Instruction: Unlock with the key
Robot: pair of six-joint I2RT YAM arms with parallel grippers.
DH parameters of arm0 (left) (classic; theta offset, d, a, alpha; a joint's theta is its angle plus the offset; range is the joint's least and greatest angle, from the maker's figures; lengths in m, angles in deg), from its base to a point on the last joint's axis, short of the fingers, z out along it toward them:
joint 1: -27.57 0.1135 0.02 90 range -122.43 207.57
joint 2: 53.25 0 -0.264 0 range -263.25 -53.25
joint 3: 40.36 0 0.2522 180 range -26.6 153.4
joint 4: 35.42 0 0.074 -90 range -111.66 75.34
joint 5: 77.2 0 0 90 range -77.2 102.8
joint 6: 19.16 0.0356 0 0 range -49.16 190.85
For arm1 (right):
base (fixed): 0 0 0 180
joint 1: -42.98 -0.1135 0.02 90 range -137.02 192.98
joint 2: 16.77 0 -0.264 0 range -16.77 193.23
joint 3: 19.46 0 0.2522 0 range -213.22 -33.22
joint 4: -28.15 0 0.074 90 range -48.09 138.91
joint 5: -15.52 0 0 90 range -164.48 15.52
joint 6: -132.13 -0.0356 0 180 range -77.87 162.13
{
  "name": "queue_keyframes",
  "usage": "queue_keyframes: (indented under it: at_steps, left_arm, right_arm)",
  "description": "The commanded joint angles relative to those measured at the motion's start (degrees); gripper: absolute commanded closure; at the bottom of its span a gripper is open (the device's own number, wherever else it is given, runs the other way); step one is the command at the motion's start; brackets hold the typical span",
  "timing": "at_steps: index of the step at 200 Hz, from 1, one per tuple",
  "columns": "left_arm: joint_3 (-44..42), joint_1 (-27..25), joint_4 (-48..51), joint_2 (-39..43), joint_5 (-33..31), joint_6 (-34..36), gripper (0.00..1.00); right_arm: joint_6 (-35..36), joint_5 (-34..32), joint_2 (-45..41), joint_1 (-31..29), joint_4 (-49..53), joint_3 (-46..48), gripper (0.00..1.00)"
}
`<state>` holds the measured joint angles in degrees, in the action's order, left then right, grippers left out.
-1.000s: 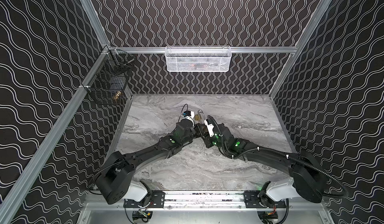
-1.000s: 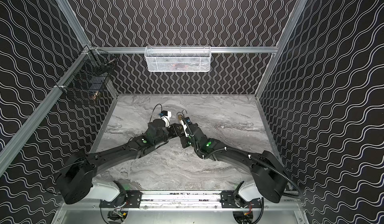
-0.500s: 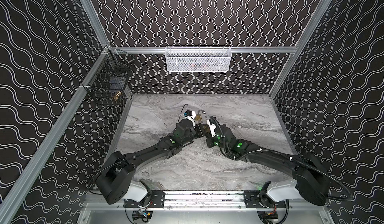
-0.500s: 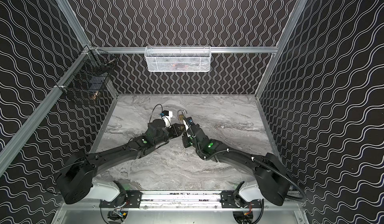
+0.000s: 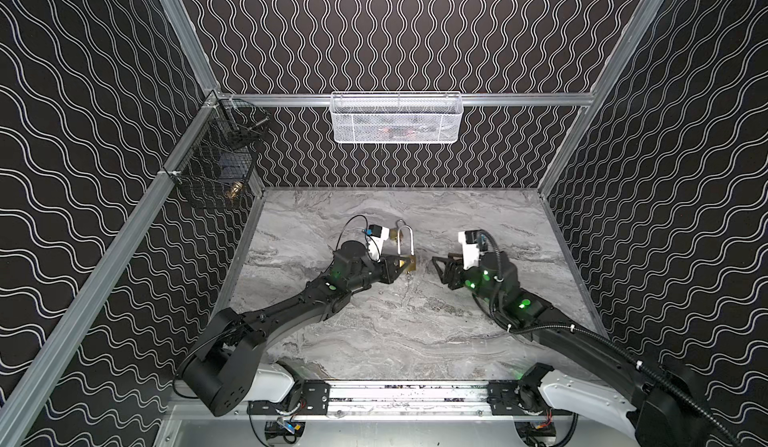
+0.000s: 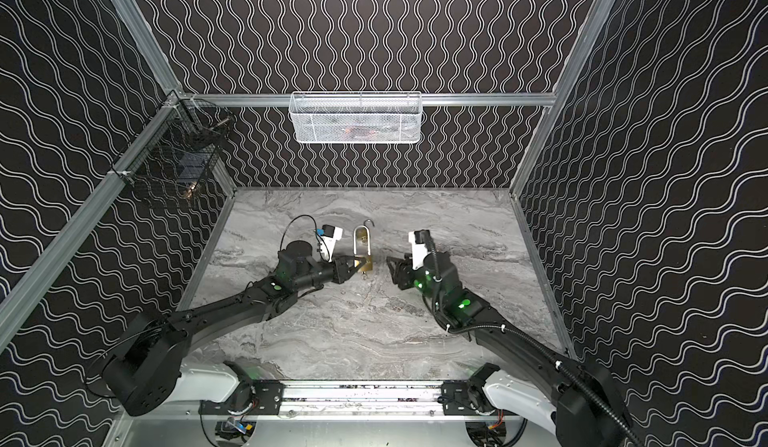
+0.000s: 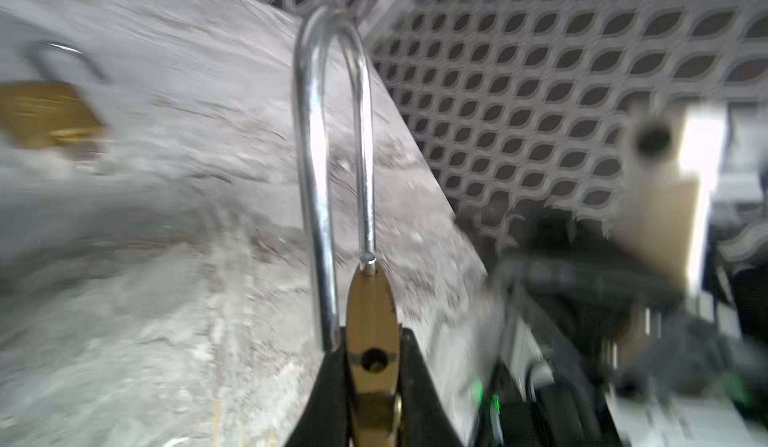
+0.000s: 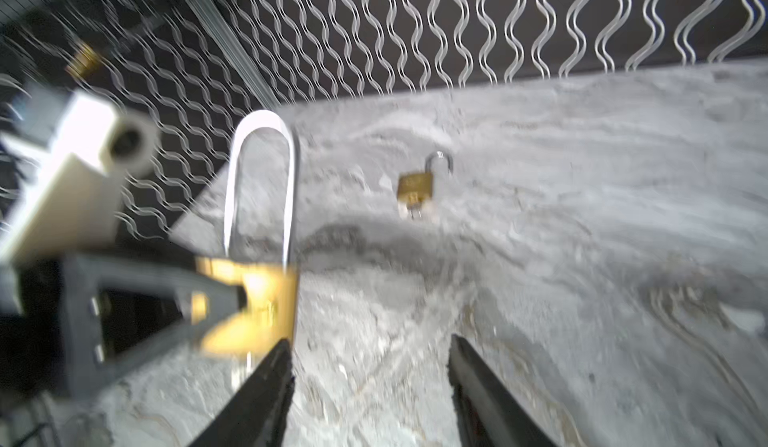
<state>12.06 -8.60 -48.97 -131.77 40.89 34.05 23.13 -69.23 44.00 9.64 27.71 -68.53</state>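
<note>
Left gripper (image 5: 400, 264): clenched on the brass body of the padlock (image 5: 409, 262), at the centre of both top views. The left wrist view shows a black finger (image 7: 328, 395) on each flat face.
Padlock: over the table (image 5: 374, 332). Its long silver shackle (image 6: 361, 239) points toward the back wall. Whether the shackle's free leg sits in the body, I cannot tell.
Key (image 6: 364, 275): a small metal piece sticking out of the padlock's underside, just below the body in the frame. Neither gripper touches it.
Right gripper (image 6: 391, 264): released, jaws spread and empty. It is right of the padlock, with bare table between them.
Second padlock (image 8: 415, 187): small and brass, lying on the table. Its shackle is swung open. It is mid-frame in the right wrist view and blurred at upper left in the left wrist view (image 7: 45, 112).
</note>
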Motion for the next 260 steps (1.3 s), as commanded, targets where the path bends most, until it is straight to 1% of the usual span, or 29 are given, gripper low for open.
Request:
queue_keyframes:
  at_steps: [1,21,44,52,73,84,96,108,115,131,146,165,182,191,200,206,211,215,227,237,246,255,260]
  left_arm:
    - [-0.6,0.1,-6.0,0.9,10.1,9.4,1.00]
    - [-1.1,0.1,-4.8,2.4,10.5,11.7,1.00]
    - [-0.3,0.0,-2.0,3.0,9.7,12.9,1.00]
    - [-0.2,0.0,-1.7,3.2,9.3,13.2,1.00]
    - [0.1,-0.1,-1.1,3.4,8.4,13.6,1.00]
    - [0.8,-0.3,0.4,3.2,7.0,14.4,1.00]
    - [1.4,-0.9,2.2,3.3,5.1,15.6,1.00]
    - [2.1,-1.6,4.2,3.3,1.8,16.8,1.00]
    - [2.8,-2.4,5.8,3.4,-0.5,17.8,1.00]
    - [5.3,-5.4,11.7,3.6,-10.4,21.1,1.00]
    - [8.6,-8.8,17.5,2.6,-23.1,23.8,1.00]
    - [11.5,-11.0,21.9,0.4,-36.0,23.9,1.00]
    - [11.5,-11.3,21.9,-0.1,-42.5,22.9,1.00]
    - [10.9,-11.3,21.0,0.1,-44.3,23.0,1.00]
    - [10.2,-11.3,19.9,0.4,-44.2,23.6,1.00]
    - [9.7,-11.3,19.1,0.8,-43.6,24.2,1.00]
    - [9.2,-11.2,18.4,1.0,-42.9,24.7,1.00]
    - [8.9,-11.1,17.9,1.2,-42.3,24.9,1.00]
    - [8.1,-10.3,16.5,1.4,-38.4,25.9,1.00]
    - [7.4,-9.2,15.5,1.3,-34.7,25.9,1.00]
    - [6.6,-7.6,13.9,0.8,-28.8,25.7,1.00]
    - [5.1,-5.4,10.5,0.2,-21.3,24.5,1.00]
    - [4.0,-3.9,7.8,0.1,-15.1,23.1,1.00]
  right_arm:
    - [-0.9,16.7,3.1,2.7,-11.3,-2.8,0.32]
    - [-1.1,19.7,8.6,3.0,-12.6,-6.7,0.32]
    - [-3.0,21.8,13.2,3.1,-17.3,-8.1,0.32]
    - [-3.8,21.8,14.5,3.1,-17.8,-8.7,0.34]
    - [-4.6,20.4,17.2,3.0,-14.5,-11.6,0.51]
    - [-5.3,18.9,17.9,3.0,-13.4,-12.3,0.65]
    - [-5.7,17.5,18.4,3.0,-12.0,-12.9,0.77]
    - [-5.6,14.7,18.5,2.5,-9.3,-13.9,0.93]
    - [-5.0,13.1,18.8,2.1,-7.1,-14.8,1.00]
    - [-2.7,6.8,19.6,0.2,-0.3,-17.9,1.00]
    - [-1.6,0.3,20.9,-1.8,5.9,-21.1,1.00]
    - [-2.5,-7.4,21.9,-3.7,10.9,-23.9,1.00]
    - [-4.5,-12.7,21.5,-4.1,12.6,-23.7,1.00]
    - [-5.1,-13.8,20.7,-4.1,12.1,-22.6,0.98]
    - [-5.5,-14.9,19.4,-4.1,11.6,-21.4,0.91]
    - [-5.5,-15.4,18.4,-4.1,11.0,-19.9,0.81]
    - [-5.6,-15.6,17.5,-4.1,10.5,-19.1,0.69]
    - [-5.6,-15.7,16.9,-3.9,9.9,-18.5,0.63]
    - [-6.0,-16.4,14.2,-3.8,8.0,-15.9,0.55]
    - [-6.7,-17.6,11.8,-3.4,6.2,-13.5,0.50]
    - [-7.3,-18.4,9.8,-2.9,5.4,-11.5,0.45]
    - [-7.8,-19.1,8.2,-2.0,4.8,-9.4,0.39]
    - [-7.8,-19.1,7.5,-1.4,4.1,-8.0,0.35]
